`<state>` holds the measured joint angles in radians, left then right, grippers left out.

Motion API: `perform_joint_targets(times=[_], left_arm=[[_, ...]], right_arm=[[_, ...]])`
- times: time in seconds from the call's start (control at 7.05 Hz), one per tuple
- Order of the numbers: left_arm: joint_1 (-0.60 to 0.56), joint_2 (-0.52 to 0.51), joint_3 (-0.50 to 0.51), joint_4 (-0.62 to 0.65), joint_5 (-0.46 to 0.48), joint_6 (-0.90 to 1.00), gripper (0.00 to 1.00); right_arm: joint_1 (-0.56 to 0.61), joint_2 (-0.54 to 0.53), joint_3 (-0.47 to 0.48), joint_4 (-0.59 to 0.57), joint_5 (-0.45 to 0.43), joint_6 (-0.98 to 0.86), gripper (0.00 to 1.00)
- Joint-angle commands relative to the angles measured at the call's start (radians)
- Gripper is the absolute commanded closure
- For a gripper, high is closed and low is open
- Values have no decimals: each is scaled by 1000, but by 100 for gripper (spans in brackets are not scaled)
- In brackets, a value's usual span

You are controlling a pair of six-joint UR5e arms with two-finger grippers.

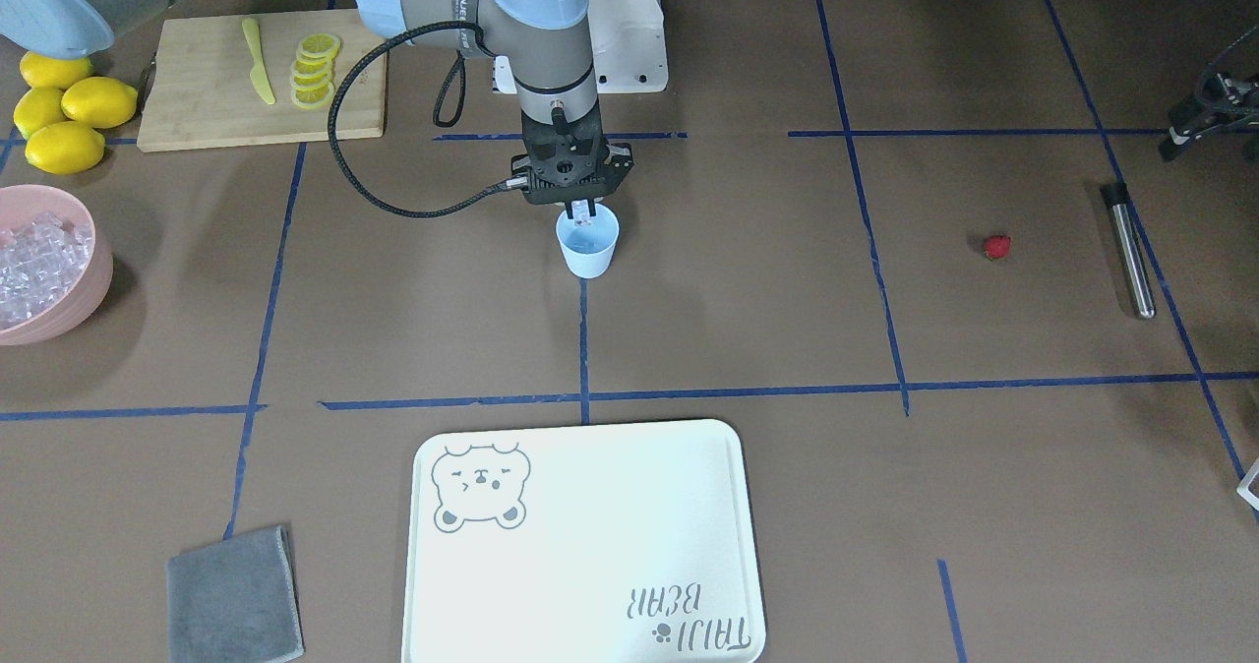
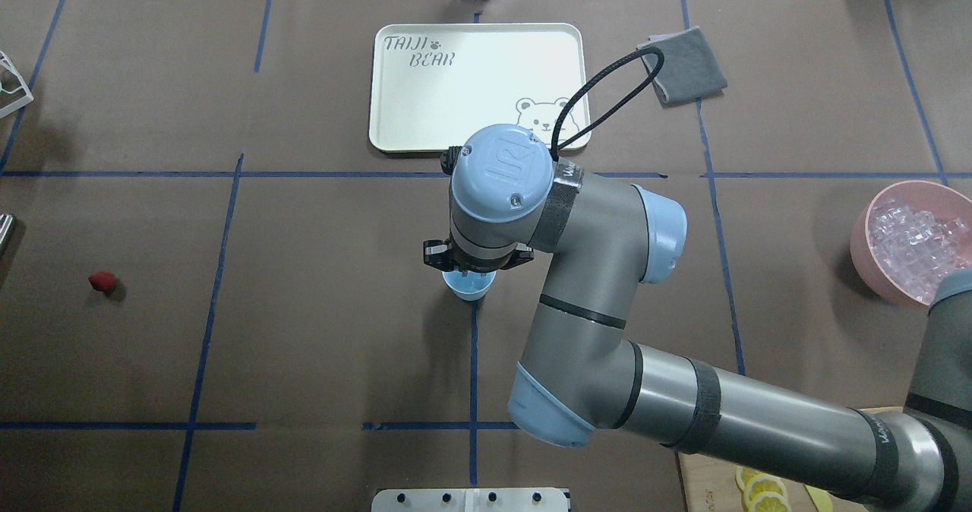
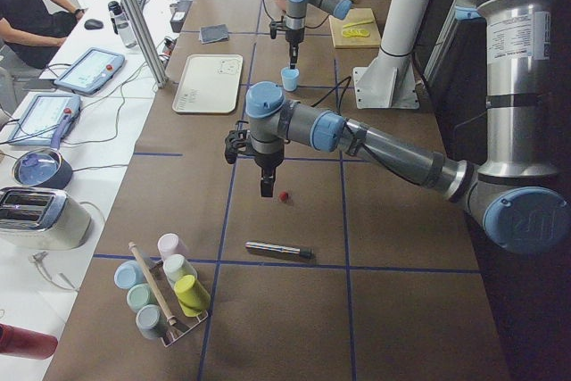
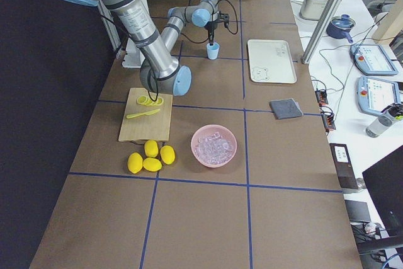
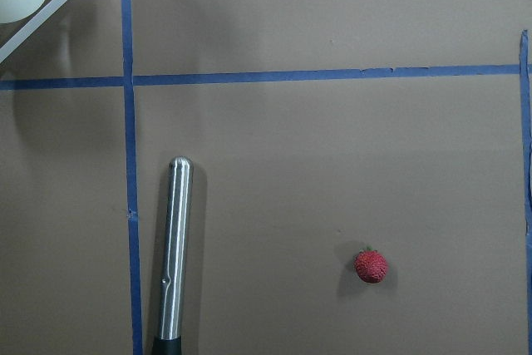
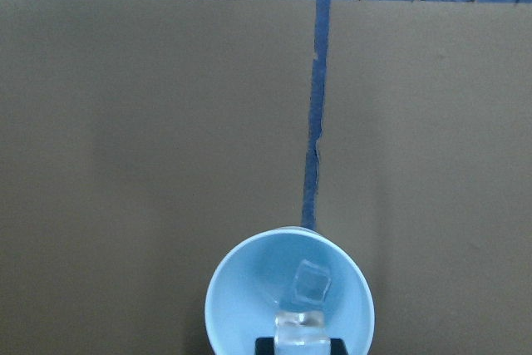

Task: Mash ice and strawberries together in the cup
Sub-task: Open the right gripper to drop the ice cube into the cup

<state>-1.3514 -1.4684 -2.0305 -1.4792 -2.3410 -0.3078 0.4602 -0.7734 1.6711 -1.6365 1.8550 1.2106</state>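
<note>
The pale blue cup [image 1: 588, 242] stands upright at the table's middle, also seen in the overhead view [image 2: 467, 287]. My right gripper [image 1: 584, 214] hangs straight above it, fingertips at the rim, shut on a clear ice cube [image 6: 299, 327]. Another ice cube [image 6: 312, 282] lies inside the cup [image 6: 249, 297]. The red strawberry [image 1: 996, 247] lies on the table far towards my left side, also in the left wrist view [image 5: 371, 265]. My left gripper [image 3: 266, 186] hovers above the table next to the strawberry [image 3: 284, 194]. It is open.
A pink bowl [image 1: 93, 270] of ice [image 1: 39, 250] sits on my right side. A metal muddler [image 1: 1128, 250] lies beyond the strawberry. A white tray [image 1: 610, 525], grey cloth [image 1: 234, 594], cutting board [image 1: 197, 102] with lemon slices, and whole lemons [image 1: 69, 117] are also there.
</note>
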Motion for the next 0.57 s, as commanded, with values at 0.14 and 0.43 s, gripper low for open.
perform_joint_targets(times=[0.14,0.43], left_arm=[[0,-6,-1,-1,-1,0,0],[0,-6,-1,0,0,-4,0]], right_arm=[[2,6,1,6,0,1,2],[5,8,2,6,0,1,2]])
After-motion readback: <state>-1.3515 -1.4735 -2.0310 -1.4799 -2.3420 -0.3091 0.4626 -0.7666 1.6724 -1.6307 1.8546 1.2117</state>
